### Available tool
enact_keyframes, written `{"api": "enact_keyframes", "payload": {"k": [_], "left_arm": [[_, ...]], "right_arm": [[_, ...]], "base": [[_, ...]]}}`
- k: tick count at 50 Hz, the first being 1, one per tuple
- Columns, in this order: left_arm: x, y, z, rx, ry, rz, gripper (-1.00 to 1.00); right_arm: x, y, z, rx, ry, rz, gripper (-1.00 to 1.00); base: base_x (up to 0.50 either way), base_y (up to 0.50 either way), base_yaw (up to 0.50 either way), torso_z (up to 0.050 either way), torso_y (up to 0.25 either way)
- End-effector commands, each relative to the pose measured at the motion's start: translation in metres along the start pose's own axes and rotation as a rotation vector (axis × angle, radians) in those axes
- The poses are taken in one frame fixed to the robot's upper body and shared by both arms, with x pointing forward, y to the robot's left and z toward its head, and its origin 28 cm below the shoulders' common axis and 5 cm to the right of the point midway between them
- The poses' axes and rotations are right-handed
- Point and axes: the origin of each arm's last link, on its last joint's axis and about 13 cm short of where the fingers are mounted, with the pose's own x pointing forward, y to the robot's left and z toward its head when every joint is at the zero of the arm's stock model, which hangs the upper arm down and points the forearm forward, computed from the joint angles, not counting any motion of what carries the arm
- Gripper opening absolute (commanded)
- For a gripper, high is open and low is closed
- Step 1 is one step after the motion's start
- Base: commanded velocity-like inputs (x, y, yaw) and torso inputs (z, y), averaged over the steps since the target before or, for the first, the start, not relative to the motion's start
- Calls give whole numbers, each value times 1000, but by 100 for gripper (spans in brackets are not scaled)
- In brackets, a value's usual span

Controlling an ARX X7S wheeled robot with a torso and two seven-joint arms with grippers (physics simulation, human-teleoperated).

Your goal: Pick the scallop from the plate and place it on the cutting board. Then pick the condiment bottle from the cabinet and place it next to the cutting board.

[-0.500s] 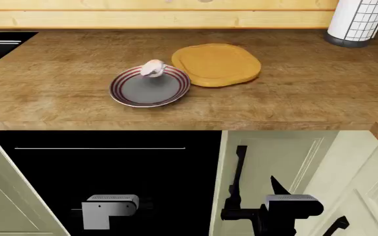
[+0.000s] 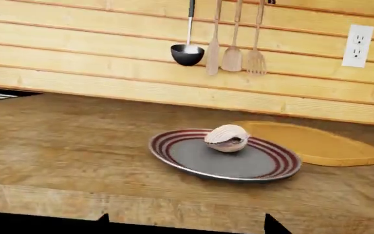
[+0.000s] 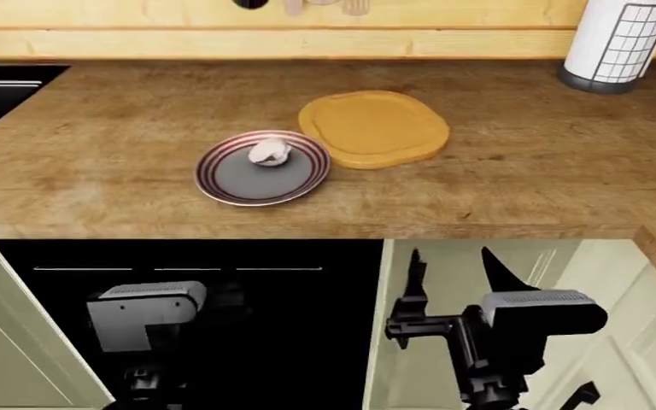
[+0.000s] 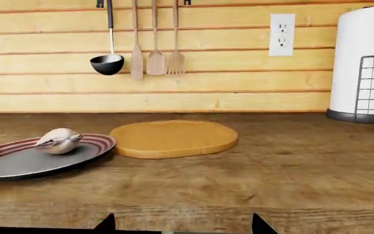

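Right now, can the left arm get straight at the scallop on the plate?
Probably yes. The scallop lies uncovered on the plate, near the counter's front edge, with nothing standing between it and the left gripper, which is at about counter level.

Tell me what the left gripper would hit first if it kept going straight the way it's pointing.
Probably the plate, with the scallop on it, then the wooden wall. Depth is unclear, and it sits low, so the counter's front edge might come first.
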Motion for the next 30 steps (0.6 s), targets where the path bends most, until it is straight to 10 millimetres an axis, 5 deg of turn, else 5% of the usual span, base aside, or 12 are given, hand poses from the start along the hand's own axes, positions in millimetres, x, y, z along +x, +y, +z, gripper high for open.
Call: {"api": "enact_keyframes", "payload": {"k": [1,4,10,30], "left_arm": [[9,-8,92,-20,-266,-22,100],[2,-6,104,29,-320,-24,100],[-10,-6,111,65,-335,-52,100],[-11,-5,113,132,-308,-30,100]], "right_arm": [[0,6,91,-31,-213,86,100],[-8,7,106,-50,-243,121,100],[-14,6,105,-43,-217,125,100],[-18,11,108,-101,-210,136,100]], "base": [[0,0,0,50,0],[0,0,0,50,0],[0,0,0,50,0],[189,498,0,0,0]]}}
